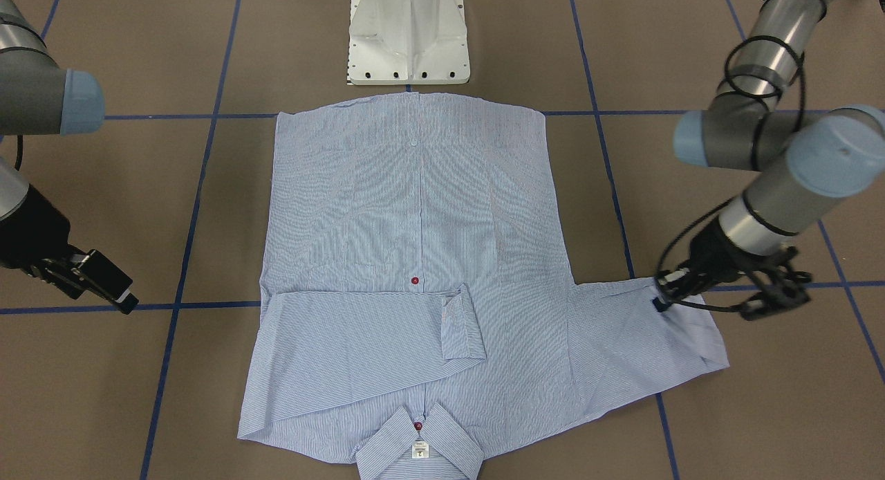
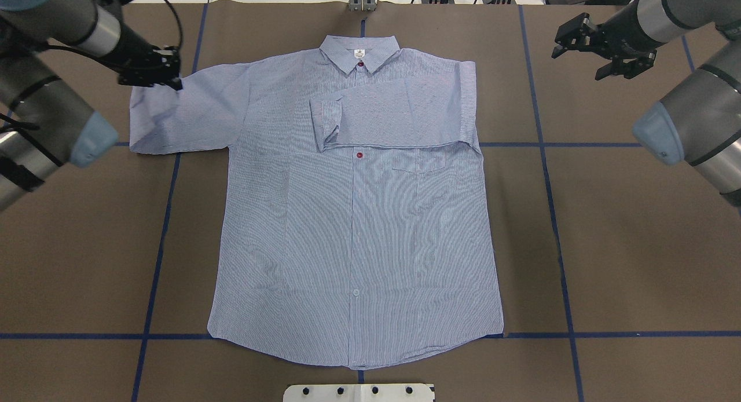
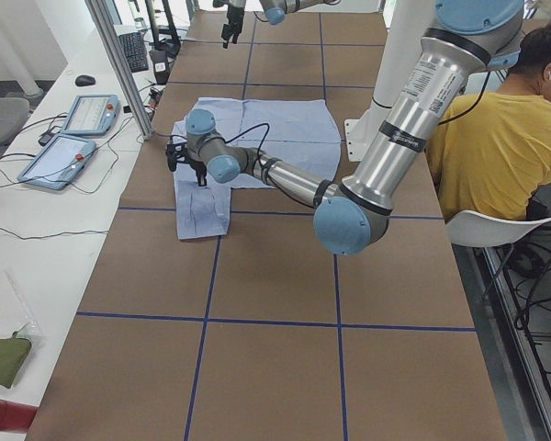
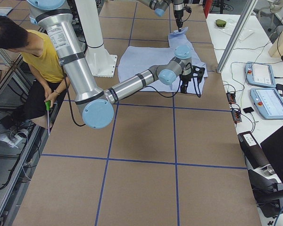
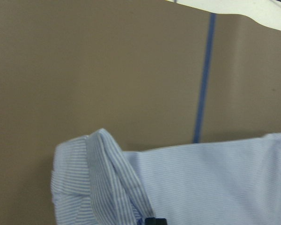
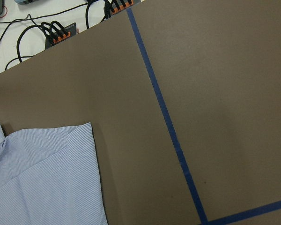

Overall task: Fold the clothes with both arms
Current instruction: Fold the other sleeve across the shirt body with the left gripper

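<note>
1. The shirt (image 2: pixel 353 228) lies flat and front-up in the middle of the brown table (image 2: pixel 637 245); its hem is near the robot's white base (image 1: pixel 408 44) and its collar (image 2: pixel 359 50) is at the far side, with a small white label (image 1: pixel 420 450) in the neck; a red button (image 2: pixel 359 155) shows on the placket, and the chest pocket (image 2: pixel 419 179) sits just right of it.
2. The right sleeve (image 2: pixel 399 115) is folded leftward across the chest; its cuff (image 2: pixel 325 124) rests just left of the placket.
3. The left sleeve (image 2: pixel 185 115) sticks out to the left, doubled back so that it looks short; the left gripper (image 2: pixel 168 80) is above it with its claw drawn narrow, pinched on the sleeve's cuff end; the side views show that end raised in a small peak off the table; the left wrist view shows striped cuff fabric curled right at a black fingertip (image 5: pixel 150 220).
4. The right gripper (image 2: pixel 570 40) hangs over bare table at the far right, well apart from the shirt; its claw is spread wide and holds nothing; its wrist view looks down on blue tape (image 6: pixel 166 122) and the shirt's right shoulder corner.
5. A person in a yellow top (image 3: pixel 496 147) sits behind the robot; two pendants (image 3: pixel 69 152) lie on the white bench beyond the table's far edge.
</note>
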{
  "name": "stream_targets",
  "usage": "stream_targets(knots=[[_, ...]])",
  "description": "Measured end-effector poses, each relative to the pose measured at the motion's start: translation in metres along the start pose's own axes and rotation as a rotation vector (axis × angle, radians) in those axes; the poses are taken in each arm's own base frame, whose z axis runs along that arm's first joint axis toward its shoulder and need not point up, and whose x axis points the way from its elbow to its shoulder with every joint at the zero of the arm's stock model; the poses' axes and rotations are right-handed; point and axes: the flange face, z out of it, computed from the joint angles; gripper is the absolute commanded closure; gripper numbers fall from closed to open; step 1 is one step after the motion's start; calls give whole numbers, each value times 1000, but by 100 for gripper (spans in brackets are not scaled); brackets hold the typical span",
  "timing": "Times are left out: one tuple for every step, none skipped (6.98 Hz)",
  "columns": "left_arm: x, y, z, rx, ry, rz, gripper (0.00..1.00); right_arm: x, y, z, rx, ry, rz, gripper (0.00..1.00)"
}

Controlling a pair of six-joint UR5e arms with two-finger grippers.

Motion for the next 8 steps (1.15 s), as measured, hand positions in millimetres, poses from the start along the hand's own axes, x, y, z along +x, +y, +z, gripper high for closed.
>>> stream_targets(knots=[[71,43,19,-43,47,-57,100,11,-3,-1,1,9,-27,0],[132,78,32,-64,85,-98,100,19,-7,-1,1,17,-43,0],[176,99,38,-71,116,-118,100,24,-10,0,1,22,-46,0],[215,112,41,-76,145,-134,100,27,-13,-1,0,22,-49,0],[254,126,43,-85,166,-144,100,28,-14,-2,-2,21,-53,0],[281,138,44,-88,181,-148,100,29,-15,-3,-1,20,-56,0],[296,151,48,-85,197,-145,100,29,-16,-4,0,19,-57,0],[306,164,56,-78,215,-135,100,30,-16,-4,0,19,-57,0]])
